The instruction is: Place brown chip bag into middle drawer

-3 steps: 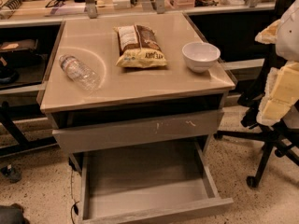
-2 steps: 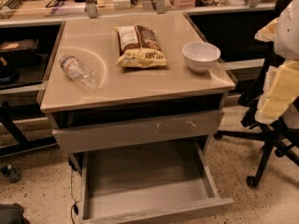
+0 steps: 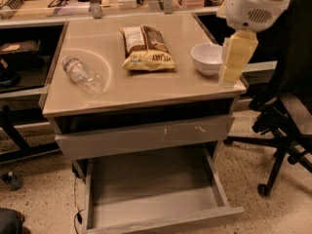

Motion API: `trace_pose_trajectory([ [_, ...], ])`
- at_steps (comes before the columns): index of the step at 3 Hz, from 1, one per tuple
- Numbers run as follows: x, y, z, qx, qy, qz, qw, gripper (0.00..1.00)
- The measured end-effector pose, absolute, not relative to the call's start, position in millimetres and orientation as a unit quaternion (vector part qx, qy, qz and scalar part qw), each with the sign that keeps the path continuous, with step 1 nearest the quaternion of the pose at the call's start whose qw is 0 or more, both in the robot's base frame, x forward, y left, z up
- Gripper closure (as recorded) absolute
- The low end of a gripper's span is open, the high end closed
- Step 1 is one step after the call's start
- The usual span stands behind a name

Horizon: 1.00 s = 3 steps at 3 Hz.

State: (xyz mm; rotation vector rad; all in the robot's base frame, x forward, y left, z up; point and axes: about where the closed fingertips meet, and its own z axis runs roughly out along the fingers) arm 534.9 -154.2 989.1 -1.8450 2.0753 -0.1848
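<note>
The brown chip bag (image 3: 146, 48) lies flat on the tan cabinet top (image 3: 146, 89), near the back middle, pale yellow end toward me. The middle drawer (image 3: 151, 182) is pulled out at the bottom of the cabinet, with a bare grey floor and a plain front. My gripper (image 3: 237, 57), pale yellow under a white arm housing, hangs at the right edge of the cabinet top. It is just right of the white bowl and apart from the bag. It holds nothing that I can see.
A white bowl (image 3: 207, 57) stands right of the bag. A clear plastic bottle (image 3: 83, 74) lies on its side at the left. A scratched drawer front (image 3: 146, 136) sits above the open drawer. A black office chair (image 3: 287, 116) stands at the right.
My arm has moved left from the right edge of the view, so the gripper now hangs beside the white bowl. The bag, bowl, bottle and drawer have not moved.
</note>
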Motion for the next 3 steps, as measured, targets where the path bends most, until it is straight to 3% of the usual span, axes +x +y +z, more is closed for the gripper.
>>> trace_pose_trajectory([
  [3,662,-59,986,-0.709,0.681,-0.058,0.175,0.0],
])
